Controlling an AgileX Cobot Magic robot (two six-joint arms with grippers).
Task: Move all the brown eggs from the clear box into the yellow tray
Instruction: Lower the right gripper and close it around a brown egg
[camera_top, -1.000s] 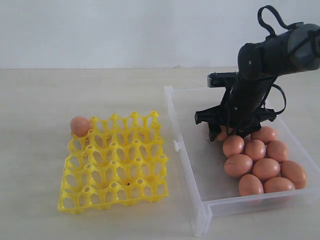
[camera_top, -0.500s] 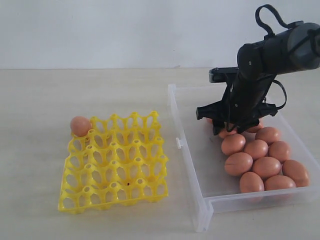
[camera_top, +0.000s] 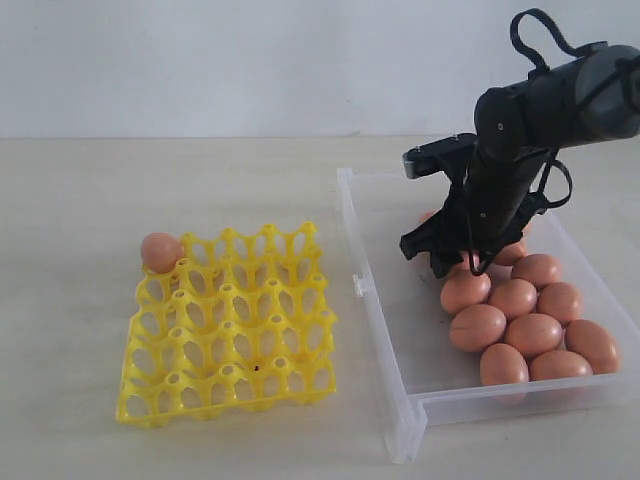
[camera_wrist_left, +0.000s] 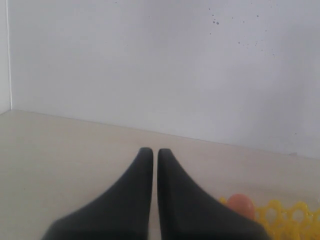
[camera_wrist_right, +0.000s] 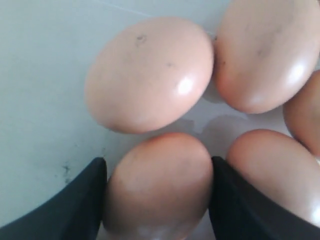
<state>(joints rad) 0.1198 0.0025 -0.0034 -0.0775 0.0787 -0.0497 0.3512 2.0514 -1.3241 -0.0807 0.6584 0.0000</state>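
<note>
Where the eggs (camera_top: 520, 320) lie bunched in the right half of the box (camera_top: 372, 322), the right tool (camera_top: 462, 262) is down among them at the bunch's far-left edge, under its black arm (camera_top: 520, 120). At least nine eggs are plain to see there, and a few more are partly hidden behind the arm. The right wrist view shows one egg (camera_wrist_right: 157, 185) between the tool's two dark fingers (camera_wrist_right: 80, 205). Each finger is pressed against a side of the shell, so the tool is closed on that egg at the egg's own width. I cannot tell whether the egg rests on the box floor or hangs just above it. Other eggs crowd close around it.

Left of the box and apart from it, the tray (camera_top: 230, 320) lies flat on the worktop (camera_top: 90, 190). One lone egg (camera_top: 160, 252) sits in its far-left corner cup.

Seen from its wrist camera, the left tool (camera_wrist_left: 151, 150) has its fingers drawn together with only a thin slit between them, and it grips nothing. It points over the worktop toward a pale wall (camera_wrist_left: 160, 60), with the tray's corner and the lone egg just beside it.
</note>
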